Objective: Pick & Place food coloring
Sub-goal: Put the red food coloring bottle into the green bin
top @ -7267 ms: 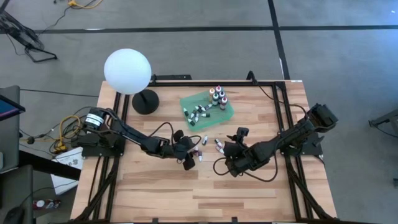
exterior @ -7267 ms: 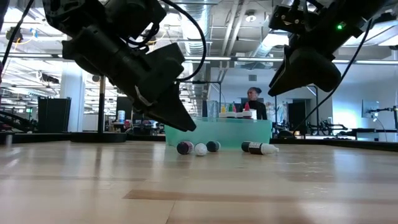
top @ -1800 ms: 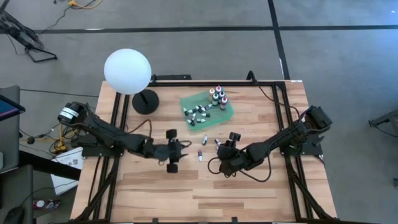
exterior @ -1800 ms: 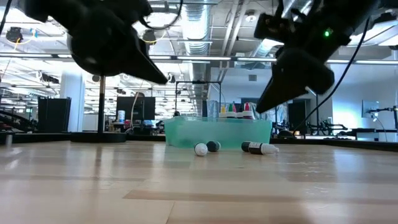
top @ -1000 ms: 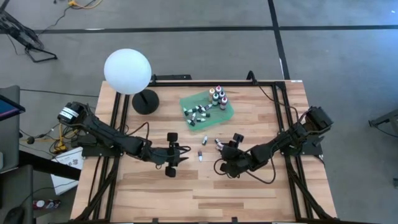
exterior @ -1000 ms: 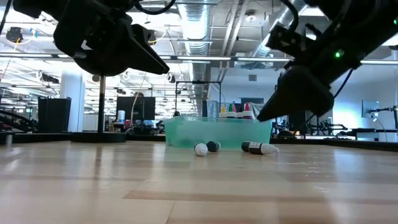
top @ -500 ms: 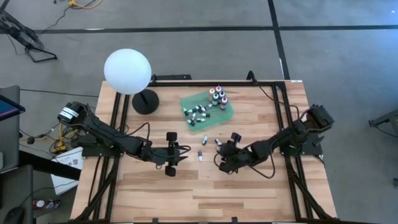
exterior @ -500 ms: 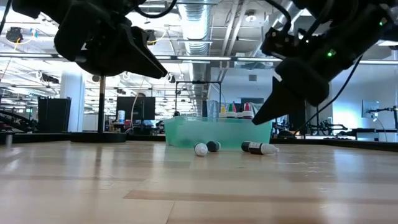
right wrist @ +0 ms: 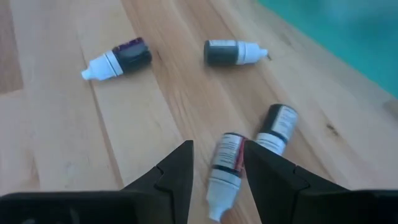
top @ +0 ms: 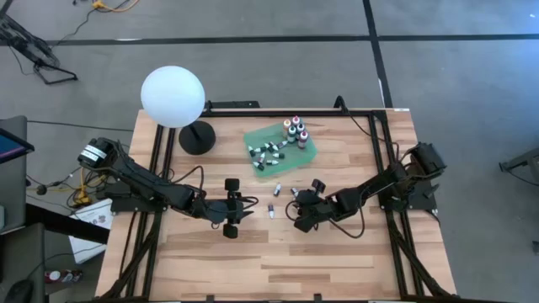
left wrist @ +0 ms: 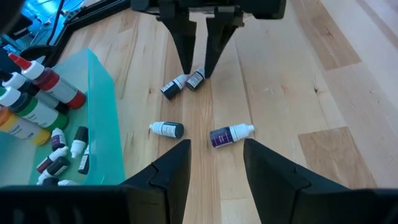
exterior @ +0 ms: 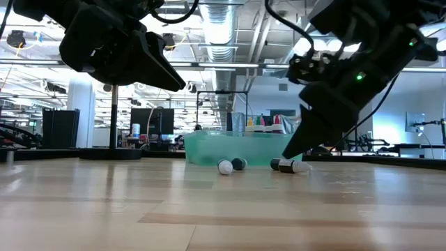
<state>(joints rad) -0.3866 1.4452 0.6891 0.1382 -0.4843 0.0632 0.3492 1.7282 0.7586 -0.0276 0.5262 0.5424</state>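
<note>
Green tray (top: 307,153) at upper centre holds most bottles; four droppers lie loose below it. Right gripper (top: 296,220), fingers parted and empty, straddles one dropper (right wrist: 225,163), so closing looks next. Both wrist views show that. Left gripper (top: 250,210) waits centre-left, fingers parted, empty.

Wooden table (top: 337,252) with green tray (top: 307,156), lamp base (top: 197,138), four loose dropper bottles (left wrist: 230,135).

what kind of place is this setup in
Most likely a robotics lab or open workshop. Two dark arms are mounted at a wooden table on a grey floor, the low view shows exposed ceiling ducts and more equipment stands behind, and loose cables run off the table's side.
</note>
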